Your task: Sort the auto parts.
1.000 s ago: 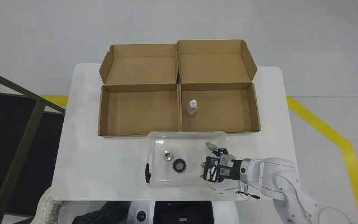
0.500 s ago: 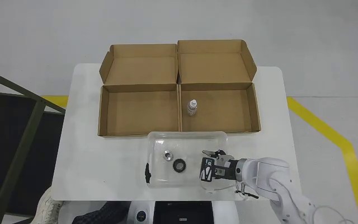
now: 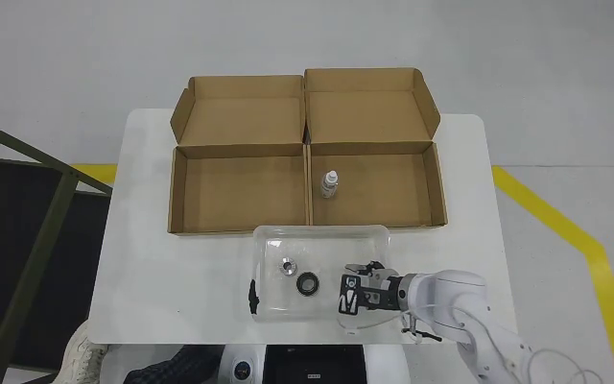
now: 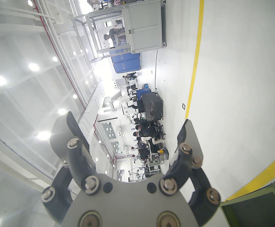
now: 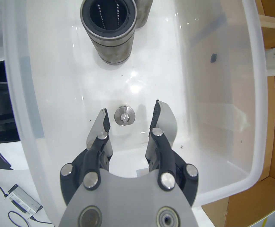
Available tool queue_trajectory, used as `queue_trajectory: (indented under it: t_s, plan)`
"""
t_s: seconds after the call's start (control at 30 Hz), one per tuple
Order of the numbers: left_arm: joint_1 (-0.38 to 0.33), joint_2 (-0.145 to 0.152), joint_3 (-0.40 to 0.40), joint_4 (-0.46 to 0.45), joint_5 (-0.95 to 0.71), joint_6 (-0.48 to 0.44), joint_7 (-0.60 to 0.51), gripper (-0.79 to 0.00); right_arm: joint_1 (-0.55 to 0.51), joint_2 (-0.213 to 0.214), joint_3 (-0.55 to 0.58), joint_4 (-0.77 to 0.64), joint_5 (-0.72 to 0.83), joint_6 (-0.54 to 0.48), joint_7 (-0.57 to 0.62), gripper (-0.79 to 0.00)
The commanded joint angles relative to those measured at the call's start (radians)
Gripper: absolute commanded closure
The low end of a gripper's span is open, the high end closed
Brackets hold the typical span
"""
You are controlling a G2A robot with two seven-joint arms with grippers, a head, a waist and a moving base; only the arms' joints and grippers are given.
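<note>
Our right gripper (image 5: 130, 109) sits low in the clear bin (image 5: 256, 90), jaws apart, a small round silver part (image 5: 124, 116) between them on its floor; a black-lined steel bearing (image 5: 111, 43) stands beyond; our left gripper (image 4: 129, 120) has its jaws apart too.

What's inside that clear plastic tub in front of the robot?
A linear bearing, a second metal cylinder partly hidden behind it, and a small round metal part between the fingers of the open right gripper. The gripper's body covers the tub floor under it.
</note>
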Motion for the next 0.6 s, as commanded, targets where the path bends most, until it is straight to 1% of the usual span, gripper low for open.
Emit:
queue_trajectory:
  t_s: [0.0,0.07,0.1,0.17,0.2,0.4,0.57]
  plan:
    - [0.0,0.0,0.0,0.0,0.0,0.0,0.0,-0.785,0.008,0.0,-0.009,0.005,0.001,0.0,0.012,-0.308]
    - [0.0,0.0,0.0,0.0,0.0,0.0,0.0,-0.785,0.015,0.001,-0.018,0.009,0.003,0.001,0.022,-0.268]
    - [0.0,0.0,0.0,0.0,0.0,0.0,0.0,-0.785,0.018,0.001,-0.022,0.01,0.006,0.0,0.023,-0.2]
    - [0.0,0.0,0.0,0.0,0.0,0.0,0.0,-0.785,0.025,0.001,-0.029,0.012,0.011,0.0,0.026,-0.018]
    - [0.0,0.0,0.0,0.0,0.0,0.0,0.0,-0.785,0.027,0.002,-0.032,0.013,0.012,-0.001,0.028,0.0]
    - [0.0,0.0,0.0,0.0,0.0,0.0,0.0,-0.785,0.029,0.006,-0.032,-0.004,0.03,0.0,0.011,0.0]
    - [0.0,0.0,0.0,0.0,0.0,0.0,0.0,-0.785,0.016,0.012,-0.005,-0.023,0.045,0.018,-0.038,0.0]
